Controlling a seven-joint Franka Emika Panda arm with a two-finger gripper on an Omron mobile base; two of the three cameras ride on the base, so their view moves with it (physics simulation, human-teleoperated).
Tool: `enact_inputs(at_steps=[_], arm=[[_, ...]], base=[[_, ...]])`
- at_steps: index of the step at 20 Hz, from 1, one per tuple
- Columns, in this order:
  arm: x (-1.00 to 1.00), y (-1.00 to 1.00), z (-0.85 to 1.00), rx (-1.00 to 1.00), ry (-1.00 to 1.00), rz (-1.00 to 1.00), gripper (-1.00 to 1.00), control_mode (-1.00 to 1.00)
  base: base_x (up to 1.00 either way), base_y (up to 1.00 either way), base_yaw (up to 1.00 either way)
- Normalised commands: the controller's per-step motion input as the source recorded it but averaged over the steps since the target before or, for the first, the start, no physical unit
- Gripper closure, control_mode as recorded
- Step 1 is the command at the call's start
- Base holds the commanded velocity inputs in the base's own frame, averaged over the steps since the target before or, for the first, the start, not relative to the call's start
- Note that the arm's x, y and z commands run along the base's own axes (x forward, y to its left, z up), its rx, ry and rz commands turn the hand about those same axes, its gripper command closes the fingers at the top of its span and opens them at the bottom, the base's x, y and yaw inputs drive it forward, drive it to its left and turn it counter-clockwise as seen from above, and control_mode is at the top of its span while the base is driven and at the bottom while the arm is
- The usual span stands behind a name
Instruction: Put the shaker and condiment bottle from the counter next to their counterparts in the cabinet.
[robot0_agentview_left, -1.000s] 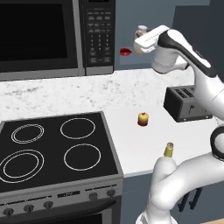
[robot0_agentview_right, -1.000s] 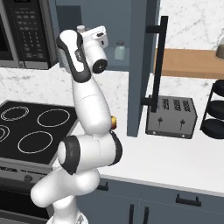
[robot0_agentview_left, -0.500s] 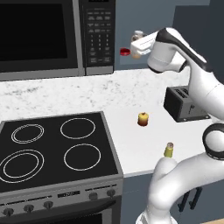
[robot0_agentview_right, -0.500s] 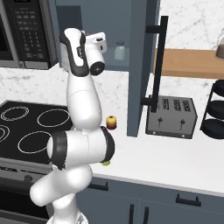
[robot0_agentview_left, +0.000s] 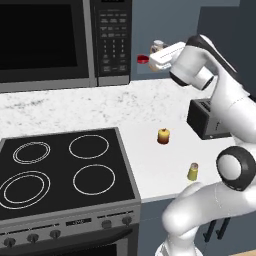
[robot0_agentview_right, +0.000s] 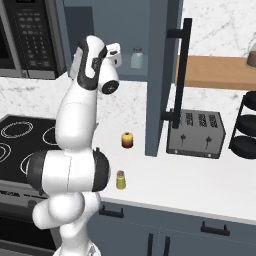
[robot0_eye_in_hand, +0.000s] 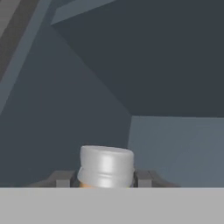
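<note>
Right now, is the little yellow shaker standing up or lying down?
Standing up. The shaker sits upright on the counter, brown top upward.

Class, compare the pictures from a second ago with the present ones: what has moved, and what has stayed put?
The gripper, clamped on the condiment bottle, has carried it further left into the cabinet, toward the red item. The shaker, apple-like ball and toaster have stayed put.

Arm raised high, reaching toward the cabinet (robot0_agentview_right: 162, 60); gripper (robot0_eye_in_hand: 106, 178) closed on the condiment bottle (robot0_eye_in_hand: 106, 167).
</note>
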Motion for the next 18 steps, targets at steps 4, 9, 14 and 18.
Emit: enact_inputs(at_steps=[4, 9, 14, 18], arm=[[0.80, 0.00, -0.08, 0.06, 0.01, -0.02, 1.00, -1.00], [0.80, 0.00, -0.06, 0.11, 0.11, -0.03, 1.00, -1.00], [0.62, 0.00, -0.10, 0.18, 0.39, 0.00, 1.00, -1.00], [0.28, 0.11, 0.00, 0.02, 0.40, 0.00, 1.00, -1.00]], base=[[0.00, 0.00, 0.00], [0.00, 0.00, 0.00], [0.00, 0.00, 0.00], [0.00, 0.00, 0.00]])
